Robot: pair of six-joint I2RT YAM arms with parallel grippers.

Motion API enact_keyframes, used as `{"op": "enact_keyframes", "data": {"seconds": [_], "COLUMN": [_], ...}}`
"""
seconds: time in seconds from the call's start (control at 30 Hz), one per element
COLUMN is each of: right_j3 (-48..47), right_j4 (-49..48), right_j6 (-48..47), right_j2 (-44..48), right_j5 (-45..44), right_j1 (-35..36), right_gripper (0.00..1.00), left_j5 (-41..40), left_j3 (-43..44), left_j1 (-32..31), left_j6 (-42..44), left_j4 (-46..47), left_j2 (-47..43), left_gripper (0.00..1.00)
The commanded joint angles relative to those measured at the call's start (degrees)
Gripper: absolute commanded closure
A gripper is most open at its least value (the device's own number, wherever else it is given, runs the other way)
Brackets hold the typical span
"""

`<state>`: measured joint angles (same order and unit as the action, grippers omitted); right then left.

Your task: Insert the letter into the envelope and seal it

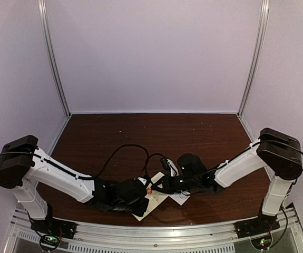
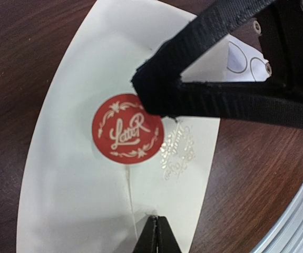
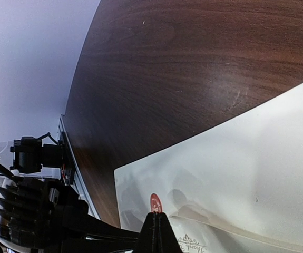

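Two black pincers, left point(image 2: 155, 227) and right point(image 2: 142, 88), meet tip to tip over the cream paper envelope point(image 2: 69, 184), blocking the near middle. Beyond them, the dark brown wooden surface point(image 1: 156, 132) lies open up to pale lilac walls point(image 1: 156, 52).

1. Check the table point(image 1: 156, 132): a dark brown wood-grain top with a metal rail point(image 1: 156, 229) along its near edge.
2. Find the envelope point(image 2: 72, 179) lying flat near that rail, with a red round seal point(image 2: 127, 129) stuck on it.
3. You will see a white sticker card point(image 2: 241, 60) just beside it, partly hidden.
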<state>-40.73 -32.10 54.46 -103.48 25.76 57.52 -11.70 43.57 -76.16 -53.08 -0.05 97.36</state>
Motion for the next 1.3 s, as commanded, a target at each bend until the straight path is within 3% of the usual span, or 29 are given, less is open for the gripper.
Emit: {"op": "enact_keyframes", "data": {"seconds": [0.0,1.27], "right_j3": [-1.19,0.72], "right_j4": [-1.79,-2.87], "right_j6": [0.23,0.83], "right_j2": [-1.2,-4.43], "right_j5": [0.28,-1.41], "right_j1": [0.32,-0.56], "right_gripper": [1.0,1.0], "left_j5": [1.1,0.95], "left_j3": [-1.12,-0.66], "left_j1": [0.32,0.33], "left_j6": [-0.4,-0.4], "left_j4": [-2.23,-2.7], "left_j2": [0.55,0.92], "left_gripper": [0.99,0.99]}}
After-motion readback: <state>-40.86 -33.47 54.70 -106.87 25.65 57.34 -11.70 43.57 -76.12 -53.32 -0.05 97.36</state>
